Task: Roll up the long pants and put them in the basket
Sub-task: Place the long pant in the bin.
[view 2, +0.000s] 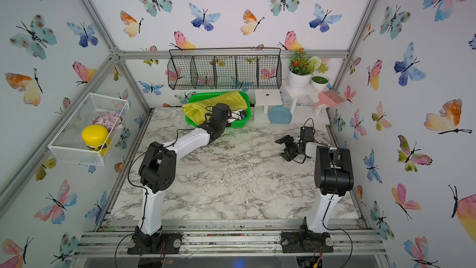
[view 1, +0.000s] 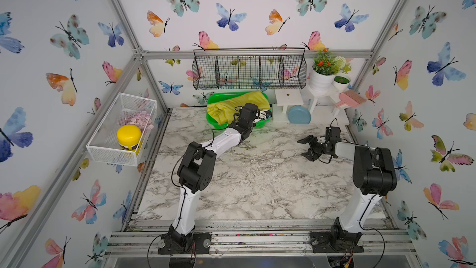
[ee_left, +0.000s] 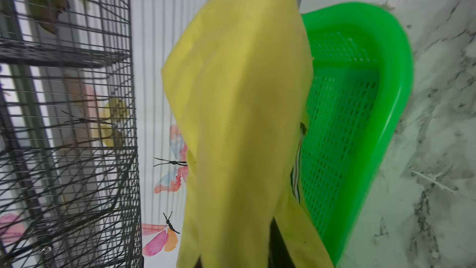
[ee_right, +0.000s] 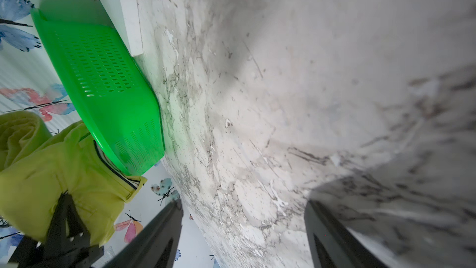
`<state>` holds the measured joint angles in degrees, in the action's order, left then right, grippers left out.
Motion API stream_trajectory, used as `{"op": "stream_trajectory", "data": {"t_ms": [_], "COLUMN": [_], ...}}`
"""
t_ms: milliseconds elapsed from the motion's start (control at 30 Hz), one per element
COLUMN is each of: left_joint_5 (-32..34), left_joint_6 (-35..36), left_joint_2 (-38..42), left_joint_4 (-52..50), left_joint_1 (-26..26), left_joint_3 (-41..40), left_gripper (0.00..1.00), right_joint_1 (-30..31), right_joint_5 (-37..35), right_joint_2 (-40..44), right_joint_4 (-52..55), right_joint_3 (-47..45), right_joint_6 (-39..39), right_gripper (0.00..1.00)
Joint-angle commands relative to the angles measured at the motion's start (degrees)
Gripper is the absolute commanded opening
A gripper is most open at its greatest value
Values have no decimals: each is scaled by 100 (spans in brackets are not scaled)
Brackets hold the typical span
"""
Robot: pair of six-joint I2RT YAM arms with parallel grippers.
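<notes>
Pants (view 1: 239,103) sit at the back of the table (view 1: 257,189), bunched across the green basket (view 1: 222,124). One end spills over its left rim and the rest is heaped toward the wall side.

L arm reaches in over the basket. L gripper (ee_right: 65,215) is clenched on the yellow fabric: in the R wrist view a black finger presses onto the cloth. In the L wrist view the cloth runs out from btwn the fingers and stretches away over the basket. The basket's perforated floor shows bare beside it. Striped waistband (ee_right: 116,172) lies along the basket's rim, right by the L gripper. Can't make out any emblem.

R gripper (view 1: 305,148) hangs low over the table on the R side, well apart from the basket. Its jaws are spread wide w/ nothing btwn them, and it points toward the middle. Only marble shows btwn its fingers in the R wrist view.

Around the edges:
- A black wire rack (view 1: 248,72) hangs on the back wall just above the basket.
- A blue disc (view 1: 299,115) leans by a white stand just R of the basket.
- A yellow-lid jar (view 1: 128,135) stands in a white mesh bin (view 1: 108,152) on the L wall.
</notes>
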<state>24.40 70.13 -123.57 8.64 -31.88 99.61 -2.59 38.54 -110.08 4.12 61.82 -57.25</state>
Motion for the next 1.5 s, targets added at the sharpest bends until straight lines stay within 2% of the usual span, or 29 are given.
{"op": "stream_trajectory", "data": {"t_ms": [0,400,767,967,1033,1167,1267,1467], "left_joint_5": [-285,-1177,-2228,-2443,-2401,-2455,-2529,-2582], "left_joint_6": [535,1136,1337,1443,1449,1203,984,789], "left_joint_2": [-60,-647,-1550,-1787,-1740,-1497,-1184,-631], "left_joint_4": [1197,1836,2163,2185,2209,2308,2294,1941], "left_joint_1": [294,642,1151,1219,1140,994,861,641], "left_joint_3": [562,1200,1040,701,560,319,75,-297], "left_gripper": [0,0,0,2,15,52,65,71], "right_joint_1": [-20,-22,-22,-22,-22,-22,-19,-22], "right_joint_5": [41,239,764,760,684,608,537,531], "right_joint_2": [-295,-678,-813,-766,-776,-898,-966,-1039], "right_joint_4": [495,524,242,614,727,925,1008,1100], "right_joint_3": [-8,108,209,402,481,701,820,971], "right_joint_6": [259,347,475,799,830,836,814,797], "right_gripper": [80,80,79,79,79,78,78,77]}}
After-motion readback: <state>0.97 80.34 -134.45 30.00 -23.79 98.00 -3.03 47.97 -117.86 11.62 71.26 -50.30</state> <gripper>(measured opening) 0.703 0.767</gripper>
